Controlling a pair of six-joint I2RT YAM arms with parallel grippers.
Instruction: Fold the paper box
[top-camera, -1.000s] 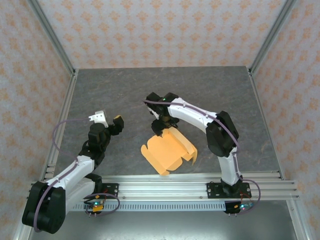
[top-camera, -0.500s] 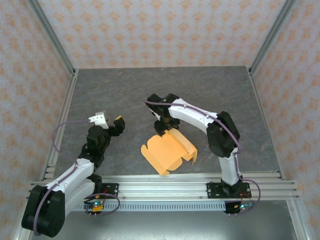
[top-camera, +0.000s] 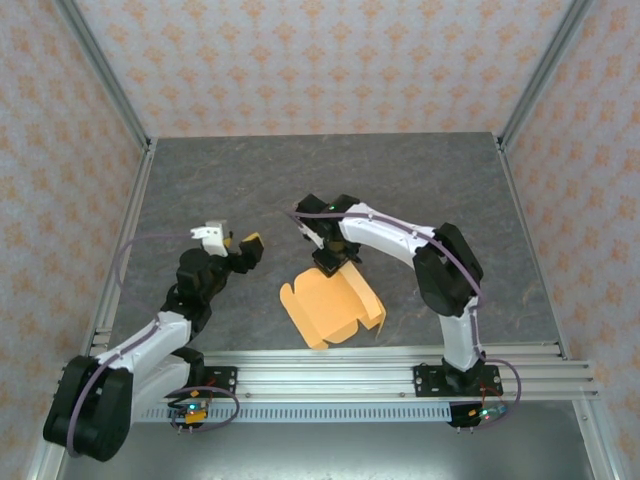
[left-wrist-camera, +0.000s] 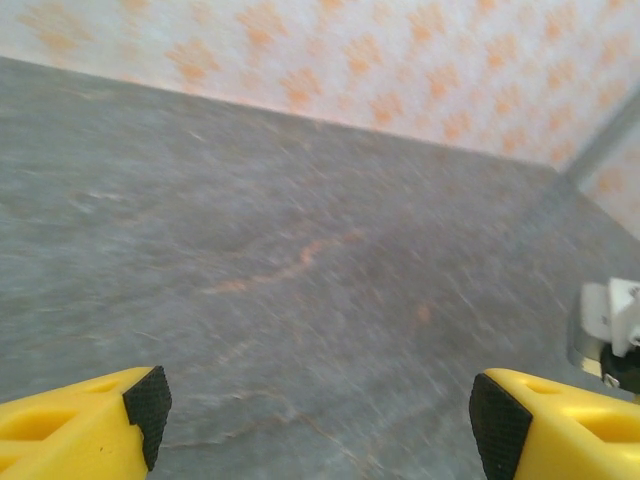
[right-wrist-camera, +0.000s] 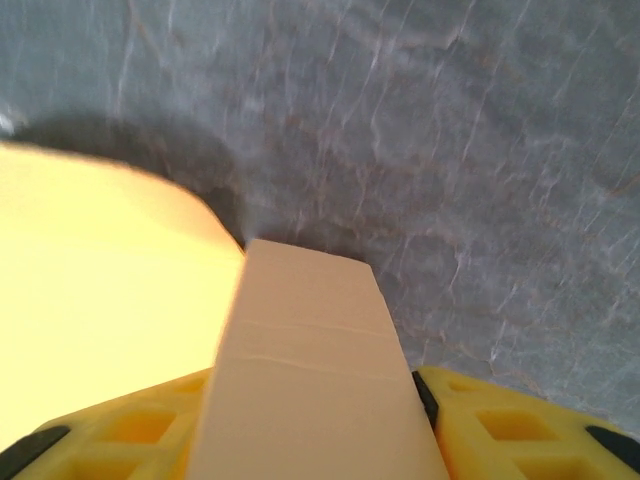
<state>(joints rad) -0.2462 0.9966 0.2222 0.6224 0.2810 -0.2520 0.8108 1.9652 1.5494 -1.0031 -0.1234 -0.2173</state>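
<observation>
Left gripper (top-camera: 231, 240): has shifted to the right, toward the middle of the grey stone-patterned counter (top-camera: 420, 190), over the last second. Its yellow finger is now nearer the light orange-tan thin cardboard paper box (top-camera: 325, 305).

Right gripper (top-camera: 330, 262): has moved slightly toward the near edge, taking the sheet's far flap with it.

Paper box: right-hand flaps drawn inward, outline narrower on that side than before.

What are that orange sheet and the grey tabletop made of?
The paper box looks like thin matte cardboard: a flat orange-tan sheet with cut flaps and a crease line across the flap in the right gripper. The table looks like grey stone-patterned laminate or mat, veined and dull; which, I cannot tell.
</observation>
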